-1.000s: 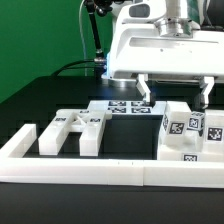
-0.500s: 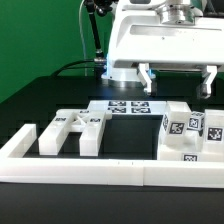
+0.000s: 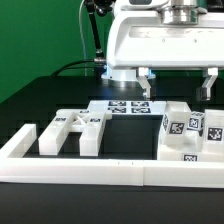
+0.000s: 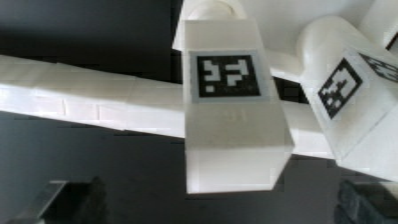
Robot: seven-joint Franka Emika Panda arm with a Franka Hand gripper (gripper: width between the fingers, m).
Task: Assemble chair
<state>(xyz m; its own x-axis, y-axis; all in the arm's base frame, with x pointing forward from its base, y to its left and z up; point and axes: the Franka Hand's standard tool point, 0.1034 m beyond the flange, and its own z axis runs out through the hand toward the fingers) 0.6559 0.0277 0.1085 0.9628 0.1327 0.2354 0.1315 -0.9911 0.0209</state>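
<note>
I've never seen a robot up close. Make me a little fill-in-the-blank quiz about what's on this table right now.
1. The gripper has its jaws ___ and holds nothing.
2. It hangs ___ the chair parts at the exterior view's right.
3. These white parts carry small square black-and-white ___.
4. The table under everything is ___ in colour.

Missing words: open; above; tags; black.

— Do you see all the tagged blocks (image 3: pixel 188 135)?
— No. The exterior view's right edge cuts them, and they cover part of your marker board (image 3: pixel 125 105).
— Wrist view?
— Your side piece (image 4: pixel 356 90) runs off-frame.
</note>
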